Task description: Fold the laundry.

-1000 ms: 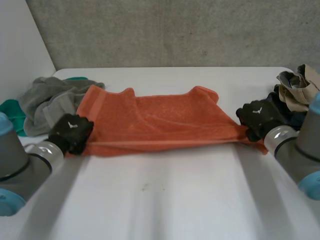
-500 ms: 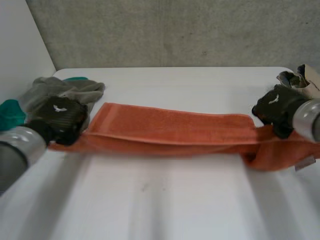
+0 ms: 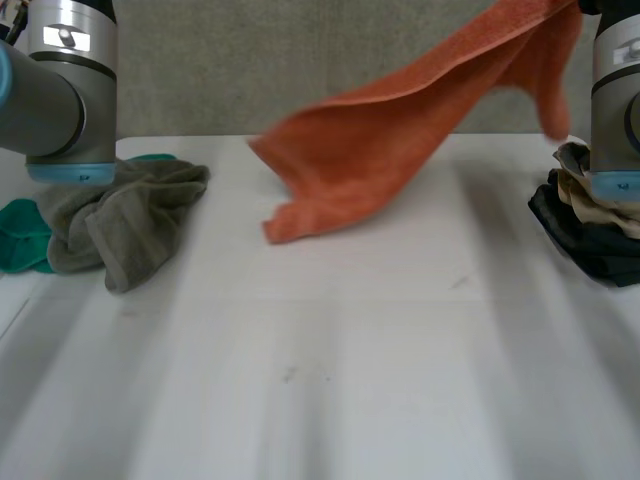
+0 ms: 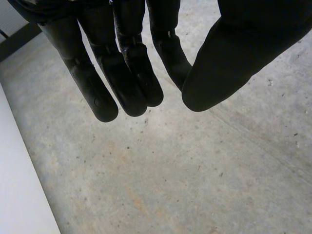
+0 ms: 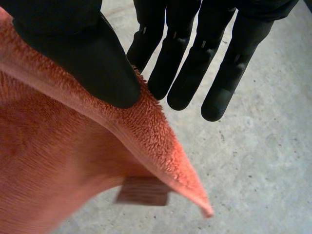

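The orange towel [image 3: 380, 150] hangs in the air over the back of the white table [image 3: 350, 360]. Its high end runs up beside my right arm [image 3: 615, 90] and its low end dangles free near the table's middle. In the right wrist view my right hand [image 5: 87, 63] pinches the towel's [image 5: 73, 161] hemmed edge between thumb and a finger, close to a corner with a small label. My left arm [image 3: 65, 90] is raised at the left. In its wrist view my left hand [image 4: 126, 73] has fingers and thumb drawn together on nothing.
A grey cloth heap [image 3: 120, 215] lies at the table's back left, with a green cloth [image 3: 22, 235] beside it. A pile of dark and beige clothes [image 3: 590, 220] sits at the right edge. A grey concrete wall stands behind the table.
Both arms have swung up from the table. The towel has come up with the right hand, and its left end has left the left hand and now hangs loose.
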